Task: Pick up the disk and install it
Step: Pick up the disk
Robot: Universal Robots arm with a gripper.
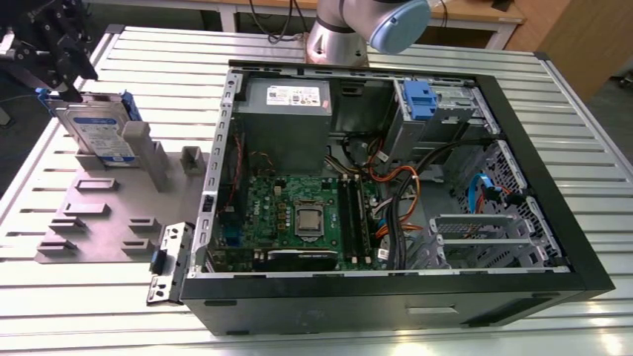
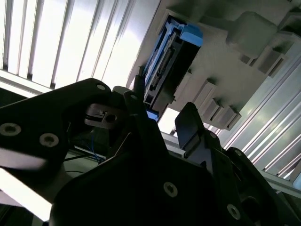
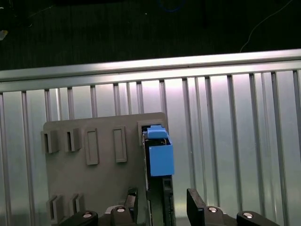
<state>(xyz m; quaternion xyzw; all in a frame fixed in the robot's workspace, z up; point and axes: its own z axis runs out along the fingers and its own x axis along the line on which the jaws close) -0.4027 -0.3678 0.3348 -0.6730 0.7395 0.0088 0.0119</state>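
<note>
Presently, fingers (image 3: 194, 203): spread open on the gripper (image 3: 162, 197), one on each side of the disk's upper edge, a gap showing on both sides in the first wrist view; nothing is gripped.
Disk (image 1: 99, 133): between and just below the fingers, standing upright on edge in a slot, its label facing outward and its blue bracket (image 3: 160, 157) framing it.
Fixture plate (image 1: 99, 215): grey, under the disk and the fingers, with several empty raised slots beside the one that holds the disk.
Counter (image 1: 99, 297): slatted metal, carrying the plate beneath the fingers.
Computer case (image 1: 396, 297): open, black, well apart from the fingers toward the exterior view's right.
Inside the case: green motherboard (image 1: 296, 215), grey power-supply box (image 1: 287, 119), and a blue latch (image 1: 420, 100) at the far corner.
Arm base (image 1: 336, 37): beyond the case, farthest from the fingers.
</note>
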